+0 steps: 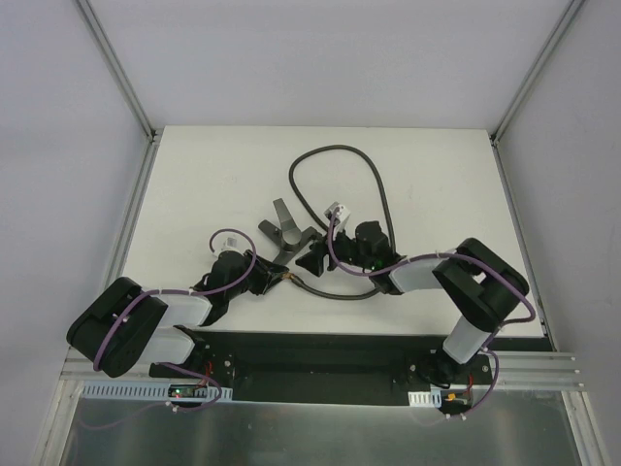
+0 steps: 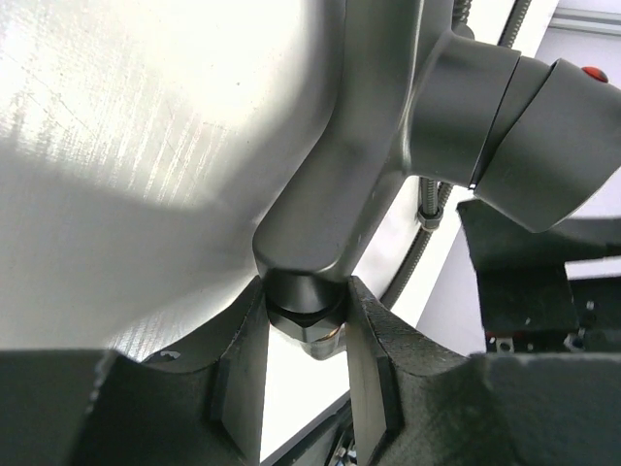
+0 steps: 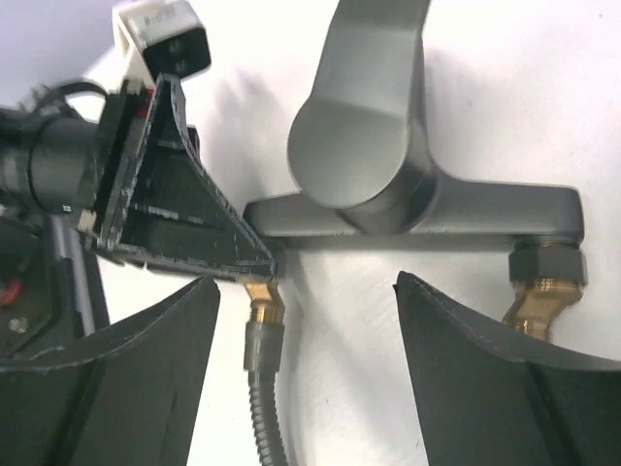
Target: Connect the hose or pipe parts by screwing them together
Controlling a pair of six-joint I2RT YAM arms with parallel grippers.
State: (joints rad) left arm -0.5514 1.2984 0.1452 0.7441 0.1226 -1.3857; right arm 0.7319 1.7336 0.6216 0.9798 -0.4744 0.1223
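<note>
The dark-grey forked fitting [image 1: 283, 230] lies mid-table, seen close in the right wrist view as a T-shaped body [image 3: 388, 175]. My left gripper [image 2: 306, 293] is shut on the dark nut of one fitting leg [image 2: 303, 316]. The hose [image 1: 380, 189] loops across the far table. Its brass end [image 3: 260, 325] meets the fitting's left brass tip, right below the left gripper's finger [image 3: 184, 218]. The other brass tip [image 3: 543, 301] is bare. My right gripper [image 3: 306, 286] stands open short of the hose end, touching nothing.
The left arm's white wrist camera [image 3: 165, 34] pokes in at the top left of the right wrist view. A white wrist camera block [image 1: 337, 212] sits by the hose loop. Metal rails [image 1: 131, 92] frame the white table [image 1: 223, 165].
</note>
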